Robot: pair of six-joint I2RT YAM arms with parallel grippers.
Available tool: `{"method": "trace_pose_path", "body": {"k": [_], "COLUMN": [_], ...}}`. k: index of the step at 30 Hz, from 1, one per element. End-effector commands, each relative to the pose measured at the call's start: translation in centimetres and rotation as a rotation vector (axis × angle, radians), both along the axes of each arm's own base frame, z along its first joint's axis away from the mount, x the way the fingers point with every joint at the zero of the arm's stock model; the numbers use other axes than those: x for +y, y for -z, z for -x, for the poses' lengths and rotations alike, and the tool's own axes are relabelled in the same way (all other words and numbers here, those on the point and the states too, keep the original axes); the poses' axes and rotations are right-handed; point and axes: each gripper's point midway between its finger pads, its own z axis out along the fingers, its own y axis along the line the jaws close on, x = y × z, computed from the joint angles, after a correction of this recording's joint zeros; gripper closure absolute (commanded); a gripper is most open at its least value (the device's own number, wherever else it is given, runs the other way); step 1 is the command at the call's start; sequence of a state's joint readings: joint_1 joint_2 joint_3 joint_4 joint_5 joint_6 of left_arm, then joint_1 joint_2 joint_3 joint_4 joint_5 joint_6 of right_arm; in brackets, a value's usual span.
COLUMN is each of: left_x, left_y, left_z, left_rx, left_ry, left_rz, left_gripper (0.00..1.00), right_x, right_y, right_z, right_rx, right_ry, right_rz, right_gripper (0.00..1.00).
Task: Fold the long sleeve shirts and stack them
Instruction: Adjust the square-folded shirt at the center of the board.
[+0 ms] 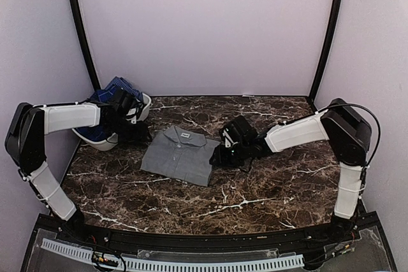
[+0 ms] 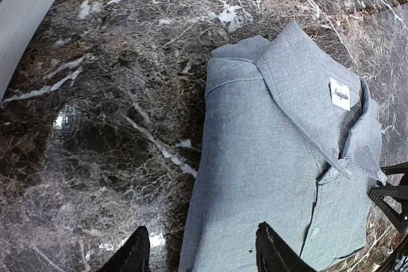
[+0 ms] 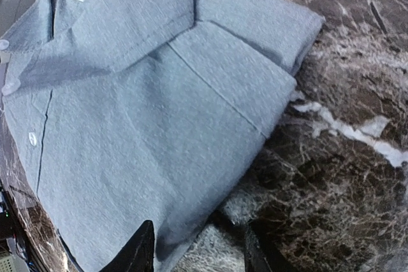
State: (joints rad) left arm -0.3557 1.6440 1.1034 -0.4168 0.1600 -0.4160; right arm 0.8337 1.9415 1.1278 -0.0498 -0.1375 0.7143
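The grey shirt (image 1: 180, 153) lies folded, collar up, on the marble table; it fills only part of the left wrist view (image 2: 280, 157) and of the right wrist view (image 3: 140, 106). The blue plaid shirt (image 1: 113, 90) sits bunched in the white basket (image 1: 105, 143) at the far left. My left gripper (image 1: 139, 133) is open at the grey shirt's left edge, jaws astride that edge (image 2: 201, 253). My right gripper (image 1: 223, 155) is open at the shirt's right edge, jaws astride its hem (image 3: 197, 250). Neither holds cloth.
The dark marble table (image 1: 268, 183) extends to the right and front of the shirt. Lilac walls close the back and sides. The basket stands against the left wall, just behind my left gripper.
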Motion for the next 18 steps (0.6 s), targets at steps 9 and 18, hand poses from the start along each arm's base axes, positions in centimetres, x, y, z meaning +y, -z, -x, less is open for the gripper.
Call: {"method": "trace_pose_path", "body": {"k": [9, 18], "left_x": [-3.4, -6.2], "left_y": [3.2, 0.5], "left_z": [-0.3, 0.8], "left_rx": [0.067, 0.066], "left_ry": [0.071, 0.107], "left_rz": [0.151, 0.282], "left_gripper": [0.51, 0.99], "right_x": [2.2, 3.2], "right_y": [0.3, -2.6], "right_z": [-1.4, -2.9], "right_rx": [-0.008, -0.067], "right_ry": [-0.008, -0.028], "right_rz": [0.015, 0.013], "right_gripper": [0.61, 1.00]}}
